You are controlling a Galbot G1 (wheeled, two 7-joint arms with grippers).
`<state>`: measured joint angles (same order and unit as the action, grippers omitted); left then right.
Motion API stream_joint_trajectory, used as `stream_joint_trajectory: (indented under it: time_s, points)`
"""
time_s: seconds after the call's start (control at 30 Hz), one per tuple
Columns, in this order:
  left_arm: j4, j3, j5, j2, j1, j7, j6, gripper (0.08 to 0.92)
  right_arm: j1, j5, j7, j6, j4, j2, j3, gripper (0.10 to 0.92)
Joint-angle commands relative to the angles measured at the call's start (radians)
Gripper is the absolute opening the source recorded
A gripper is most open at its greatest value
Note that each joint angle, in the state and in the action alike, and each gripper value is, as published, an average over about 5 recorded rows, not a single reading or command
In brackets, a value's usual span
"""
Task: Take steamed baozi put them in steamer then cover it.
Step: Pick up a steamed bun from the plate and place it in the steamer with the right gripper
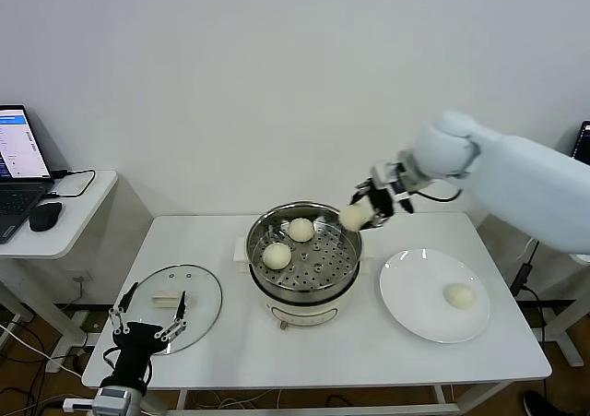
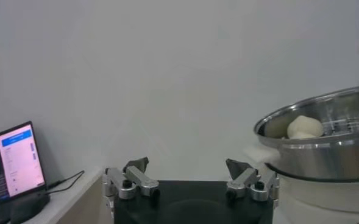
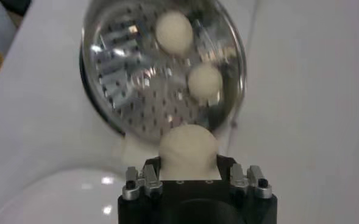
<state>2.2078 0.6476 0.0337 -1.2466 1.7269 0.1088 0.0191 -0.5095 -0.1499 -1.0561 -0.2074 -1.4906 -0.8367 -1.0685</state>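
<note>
Bright even indoor light, soft shadows, glare on steamer [image 3: 161, 79] floor, blurred close bun [image 3: 188, 148]

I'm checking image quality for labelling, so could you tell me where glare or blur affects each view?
Head view: even, soft light, with mild reflections on the steamer rim and glass lid. Right wrist view: bright glare on the perforated floor, and the held baozi in the right gripper looks soft. Left wrist view: the idle left gripper is sharp, with highlights on the steamer wall.

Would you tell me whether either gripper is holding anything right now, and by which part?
The right gripper holds a baozi by its sides, above the steamer rim. The left gripper is open and holds nothing.
</note>
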Motion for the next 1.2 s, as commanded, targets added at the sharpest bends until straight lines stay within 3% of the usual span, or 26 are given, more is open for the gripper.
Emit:
stream_joint_trajectory:
  time_s: [0.03,0.57,0.97,1.07,1.2]
  points:
    - [0.000,0.009,-0.002,-0.006,0.001,0.001,-0.002,0.823,-0.022,0.095,0.023,0.267,0.040,-0.230,-0.157,0.583]
    - [-0.001,0.013,0.000,-0.027,0.009,0.006,-0.007,0.823,0.024,0.255,0.030,0.488,0.037,-0.270,-0.215,0.585]
    - [-0.003,0.004,0.001,-0.031,0.004,0.009,-0.008,0.823,0.026,0.267,0.037,0.518,0.031,-0.237,-0.212,0.594]
    - [-0.003,0.003,0.002,-0.029,0.003,0.008,-0.007,0.823,0.008,0.259,0.038,0.511,0.032,-0.227,-0.198,0.630]
    - [0.000,0.004,0.001,-0.024,0.000,0.008,-0.007,0.823,-0.020,0.234,0.039,0.447,0.031,-0.190,-0.158,0.736]
